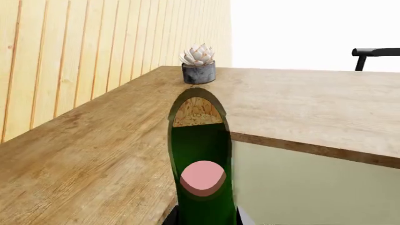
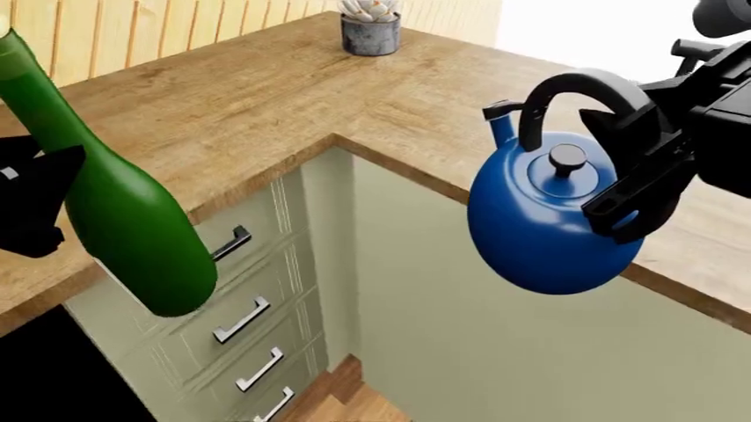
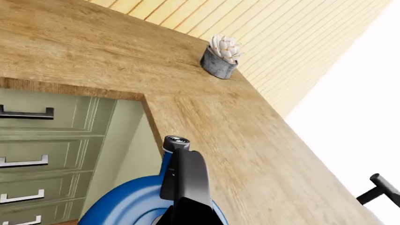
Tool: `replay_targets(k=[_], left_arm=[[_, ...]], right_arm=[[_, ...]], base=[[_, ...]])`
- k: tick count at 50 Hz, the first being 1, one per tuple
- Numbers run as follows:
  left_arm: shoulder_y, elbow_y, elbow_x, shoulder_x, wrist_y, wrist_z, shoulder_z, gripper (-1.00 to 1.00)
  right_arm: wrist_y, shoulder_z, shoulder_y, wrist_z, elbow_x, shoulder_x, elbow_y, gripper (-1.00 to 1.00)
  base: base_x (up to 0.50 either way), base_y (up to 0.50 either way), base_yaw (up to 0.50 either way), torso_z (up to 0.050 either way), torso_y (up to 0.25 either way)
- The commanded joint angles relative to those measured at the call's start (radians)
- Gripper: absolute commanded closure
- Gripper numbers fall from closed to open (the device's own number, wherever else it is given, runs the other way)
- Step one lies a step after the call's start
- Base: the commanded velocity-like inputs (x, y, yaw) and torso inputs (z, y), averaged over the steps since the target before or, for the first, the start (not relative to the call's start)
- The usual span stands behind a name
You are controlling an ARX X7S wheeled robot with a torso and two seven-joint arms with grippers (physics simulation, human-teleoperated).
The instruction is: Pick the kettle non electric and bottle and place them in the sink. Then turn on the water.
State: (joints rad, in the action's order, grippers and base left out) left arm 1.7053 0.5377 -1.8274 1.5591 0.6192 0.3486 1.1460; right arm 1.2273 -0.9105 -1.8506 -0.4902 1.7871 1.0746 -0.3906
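The left gripper's [image 2: 41, 198] fingers clamp the bottle [image 2: 112, 202], which hangs tilted in the air off the countertop [image 2: 270, 97] edge, above the drawers [image 2: 241, 290]. To the right, the right gripper's [image 2: 639, 167] fingers are closed on the kettle's [image 2: 546, 220] black arched handle, the blue body hanging just below them, over the gap beside the counter. Both picks look done, so the carrying step is in hand; no sink shows, and the next move calls for finding it and lowering each item into a basin.

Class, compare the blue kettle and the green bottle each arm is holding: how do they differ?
The round glossy blue kettle hangs upright from the right gripper by its black arched handle; the tall dark green glass bottle is slim and tilted in the left gripper. Both are off the wooden counter.
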Motion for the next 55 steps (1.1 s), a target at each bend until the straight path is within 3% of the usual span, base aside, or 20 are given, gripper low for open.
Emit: replay_targets(k=[1, 55], left_arm=[[0.111, -0.005, 0.004, 0.001, -0.006, 0.01, -0.023, 1.0], [0.06, -0.002, 0.059, 0.011, -0.061, 0.005, -0.035, 1.0]], right_arm=[[-0.007, 0.022, -0.013, -0.011, -0.052, 0.007, -0.005, 1.0], [-0.068, 0.035, 0.037, 0.031, -0.076, 0.008, -0.024, 1.0]], base=[[0.0, 0.0, 0.5, 0.0, 0.0], [0.0, 0.0, 0.5, 0.001, 0.002]])
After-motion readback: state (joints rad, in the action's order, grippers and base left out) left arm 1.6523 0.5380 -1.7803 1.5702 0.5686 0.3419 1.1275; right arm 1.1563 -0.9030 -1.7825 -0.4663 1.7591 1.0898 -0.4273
